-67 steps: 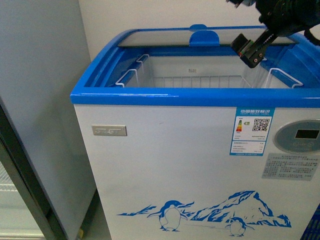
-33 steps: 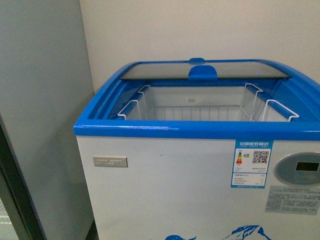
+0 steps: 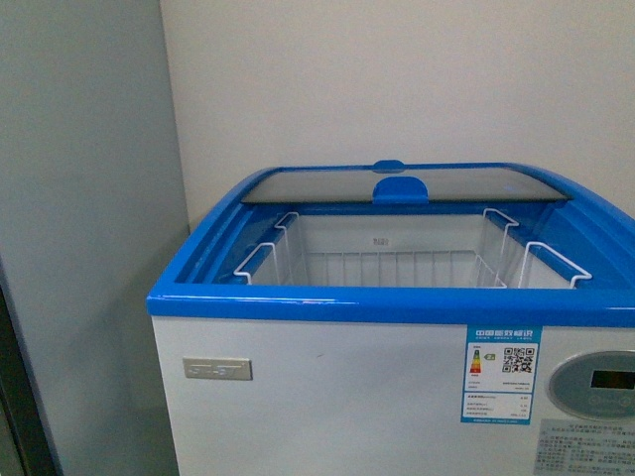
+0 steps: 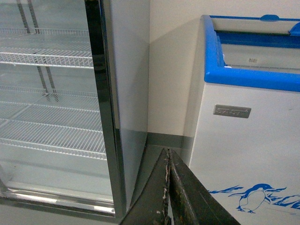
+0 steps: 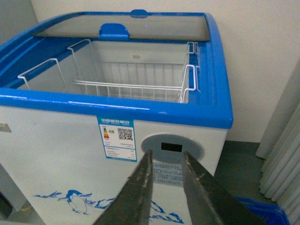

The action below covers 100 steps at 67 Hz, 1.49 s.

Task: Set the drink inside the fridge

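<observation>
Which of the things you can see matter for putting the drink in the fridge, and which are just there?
For the job:
white chest freezer with blue rim
its slid-back glass lid
white wire basket inside
The drink bottle is not in view.

Just there:
tall glass-door fridge with wire shelves
grey curtain

The front camera faces the fridge (image 3: 397, 297) squarely, close up. Both wrist cameras look past their own fingertips, ahead toward its front, sharing that blue rim.
</observation>
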Tool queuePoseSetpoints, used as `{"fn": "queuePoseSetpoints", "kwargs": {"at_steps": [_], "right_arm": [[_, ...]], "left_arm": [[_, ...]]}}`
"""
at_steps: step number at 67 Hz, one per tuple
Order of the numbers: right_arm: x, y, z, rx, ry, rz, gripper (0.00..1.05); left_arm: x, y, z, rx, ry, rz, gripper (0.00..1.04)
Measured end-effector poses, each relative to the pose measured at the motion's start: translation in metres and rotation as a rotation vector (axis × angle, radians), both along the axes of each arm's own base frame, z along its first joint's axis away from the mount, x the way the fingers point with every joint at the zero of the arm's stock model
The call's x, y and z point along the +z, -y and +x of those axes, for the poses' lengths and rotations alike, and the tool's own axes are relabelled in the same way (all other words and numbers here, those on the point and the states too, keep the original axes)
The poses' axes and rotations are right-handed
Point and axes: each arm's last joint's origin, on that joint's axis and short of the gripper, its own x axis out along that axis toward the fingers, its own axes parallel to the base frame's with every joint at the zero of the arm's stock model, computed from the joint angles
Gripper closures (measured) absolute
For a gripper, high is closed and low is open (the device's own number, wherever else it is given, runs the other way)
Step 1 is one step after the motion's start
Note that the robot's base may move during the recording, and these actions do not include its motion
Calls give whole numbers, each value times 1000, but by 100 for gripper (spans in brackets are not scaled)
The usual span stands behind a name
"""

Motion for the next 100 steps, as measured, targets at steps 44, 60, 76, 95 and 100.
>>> {"fn": "queuePoseSetpoints", "kwargs": {"at_steps": [44, 60, 76, 95, 100], "right_arm": [[-41, 0, -26, 1, 18, -1, 102], [-47, 0, -30, 1, 16, -1, 102], [-45, 0, -34, 1, 58, -1, 102], [-48, 0, -47, 0, 55, -1, 102], [-48, 0, -47, 0, 51, -1, 102]], "left_arm": [[0, 0, 0, 0, 0, 0, 102], [0, 0, 0, 0, 0, 0, 102], [0, 0, 0, 0, 0, 0, 102], [0, 0, 0, -1, 0, 0, 102], [0, 0, 0, 0, 0, 0, 102]]}}
